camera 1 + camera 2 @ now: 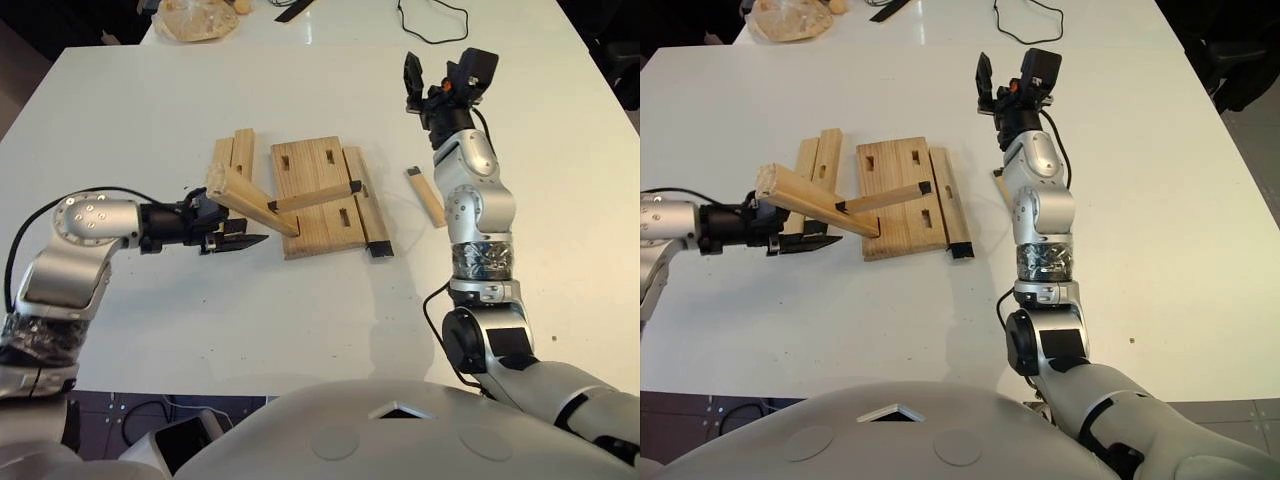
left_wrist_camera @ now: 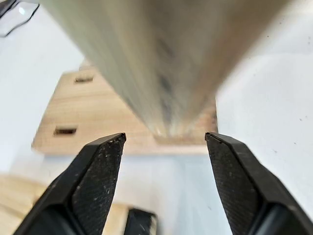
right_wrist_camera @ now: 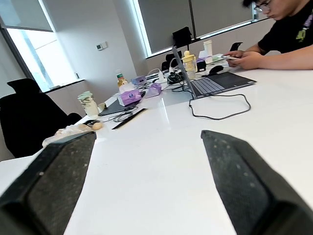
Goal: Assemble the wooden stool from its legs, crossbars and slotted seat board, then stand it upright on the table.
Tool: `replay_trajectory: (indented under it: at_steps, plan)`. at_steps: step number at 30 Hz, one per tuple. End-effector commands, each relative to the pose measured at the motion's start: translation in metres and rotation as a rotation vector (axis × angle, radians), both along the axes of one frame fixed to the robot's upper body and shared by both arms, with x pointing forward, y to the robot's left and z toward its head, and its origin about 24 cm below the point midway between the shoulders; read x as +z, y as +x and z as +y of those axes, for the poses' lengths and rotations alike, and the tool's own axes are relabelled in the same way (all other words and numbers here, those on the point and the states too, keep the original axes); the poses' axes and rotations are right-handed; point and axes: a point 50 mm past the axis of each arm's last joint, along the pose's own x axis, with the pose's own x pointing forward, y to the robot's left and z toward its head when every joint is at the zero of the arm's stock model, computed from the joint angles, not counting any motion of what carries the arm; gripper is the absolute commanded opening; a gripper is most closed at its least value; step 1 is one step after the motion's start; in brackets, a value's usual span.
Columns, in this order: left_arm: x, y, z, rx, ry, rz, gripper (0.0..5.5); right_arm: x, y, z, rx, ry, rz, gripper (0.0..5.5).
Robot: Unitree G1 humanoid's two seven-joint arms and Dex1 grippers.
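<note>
The slotted seat board (image 1: 310, 160) lies flat mid-table. A wooden leg (image 1: 250, 200) tilts over its left edge, right end down on the board, left end raised. A crossbar (image 1: 318, 196) with a black tip joins that leg and runs right across the board. My left gripper (image 1: 250, 237) sits just under the raised leg, open, its black fingers (image 2: 98, 181) spread either side of the leg (image 2: 161, 63). Two more legs (image 1: 232, 155) lie left of the board, and another leg (image 1: 365, 205) lies along its right edge. My right gripper (image 1: 440, 75) is raised at the back right, open and empty.
A short loose crossbar (image 1: 428, 196) lies on the table beside my right forearm. At the far edge are a crumpled bag (image 1: 195, 18), a black cable (image 1: 432, 25) and a dark flat object (image 1: 295, 10). The white table (image 1: 300, 320) is bare in front.
</note>
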Motion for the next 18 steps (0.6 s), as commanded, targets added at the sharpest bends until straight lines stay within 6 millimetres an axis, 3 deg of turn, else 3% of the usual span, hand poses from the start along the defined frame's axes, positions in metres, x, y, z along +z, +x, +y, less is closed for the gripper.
replay_trajectory:
  at_steps: [1,3,5,8,10,18]
  plan:
    - [-0.028,-0.007,0.025,0.496,0.007,-0.081,3.01,0.002,-0.006,-0.01,-0.011,0.01,0.016,3.94]
    - [-0.036,0.001,0.026,0.86,-0.102,-0.165,3.01,0.004,-0.008,-0.016,-0.025,-0.006,0.009,3.94]
    - [-0.037,0.005,0.007,1.107,-0.325,-0.182,3.01,0.006,-0.009,-0.019,-0.031,-0.025,0.003,3.94]
    - [-0.041,0.006,-0.024,1.228,-0.444,-0.181,3.01,0.009,-0.006,-0.018,-0.014,-0.031,0.007,3.94]
    - [-0.048,0.004,-0.031,1.328,-0.457,-0.169,3.01,0.011,-0.002,-0.011,0.02,-0.044,0.011,3.94]
    - [-0.067,-0.004,-0.012,1.549,-0.383,-0.181,3.01,0.013,0.007,0.018,0.139,-0.096,0.016,3.94]
